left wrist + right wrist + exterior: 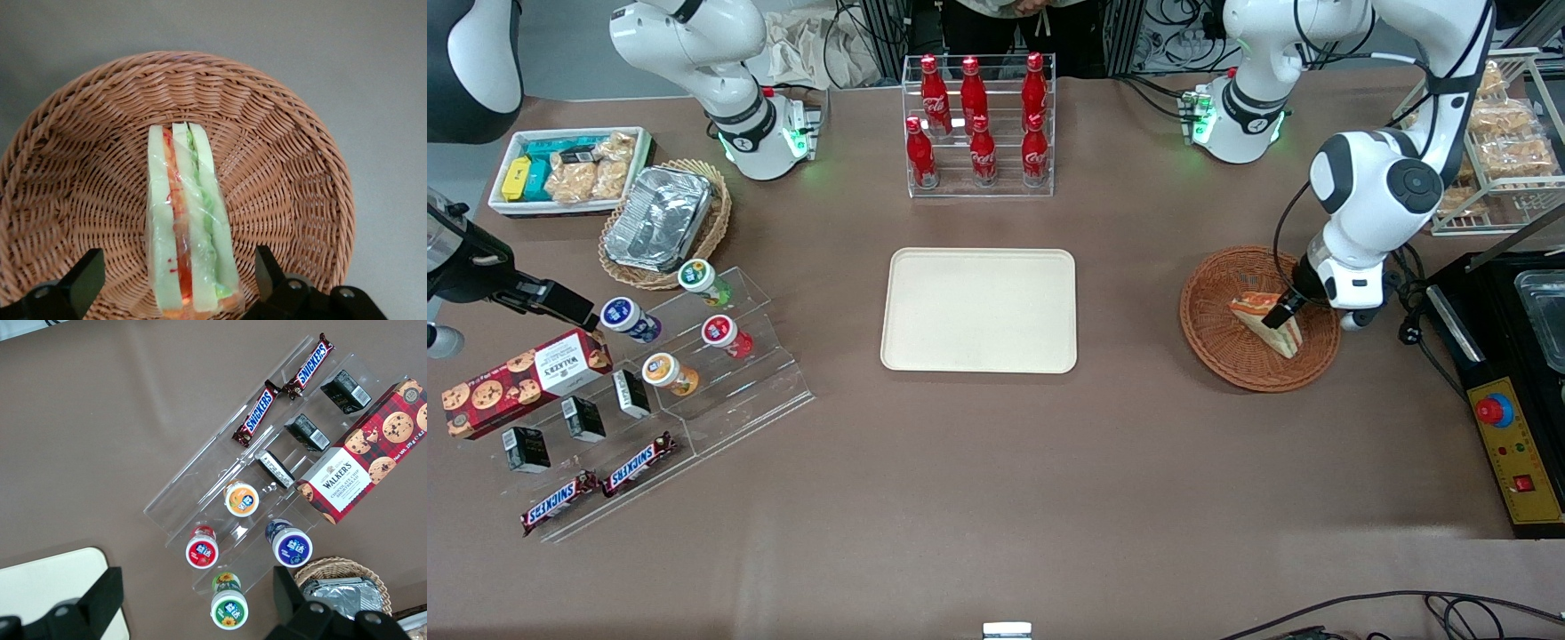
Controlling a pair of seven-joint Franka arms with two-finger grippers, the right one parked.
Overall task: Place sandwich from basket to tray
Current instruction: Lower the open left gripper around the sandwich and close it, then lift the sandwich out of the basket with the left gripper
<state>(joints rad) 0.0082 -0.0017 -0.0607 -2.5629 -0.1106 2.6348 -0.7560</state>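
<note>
The hand (175, 280) hangs open astride the wrapped sandwich (188, 227) lying in the basket (280, 173)

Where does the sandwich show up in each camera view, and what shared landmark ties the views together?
Front view: the sandwich lies in the basket toward the working arm's end, under the gripper.
Left wrist view: the sandwich stands on edge between the open fingers.
Right wrist view: not in it.
Shared landmark: the basket.
</note>
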